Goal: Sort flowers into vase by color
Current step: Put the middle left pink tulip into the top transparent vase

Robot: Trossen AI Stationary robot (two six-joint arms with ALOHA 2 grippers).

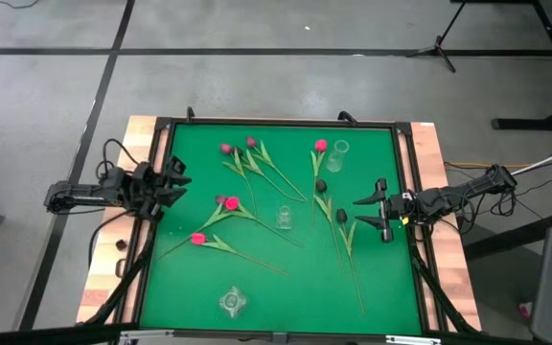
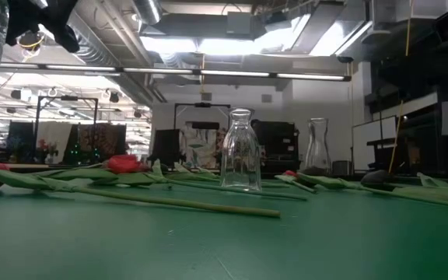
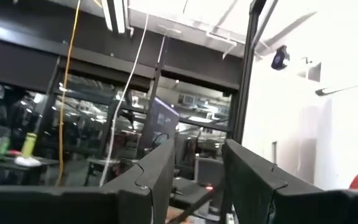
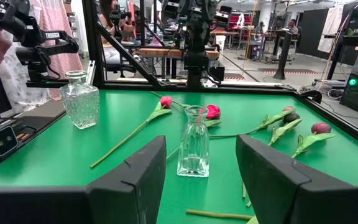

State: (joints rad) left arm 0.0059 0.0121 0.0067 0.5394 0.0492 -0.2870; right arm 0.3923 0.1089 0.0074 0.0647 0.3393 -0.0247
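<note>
Several tulips lie flat on the green table. Pink-red heads lie left, centre and far. Near-black heads lie right of centre. A clear bottle vase stands upright mid-table. My left gripper is open at the left edge, tipped up toward the room, with nothing between its fingers. My right gripper is open at the right edge, level, facing the bottle vase from a distance.
A second clear vase stands at the far right. A cut-glass vase stands by the near edge. Wooden borders frame the mat. Bare green mat lies at the near right.
</note>
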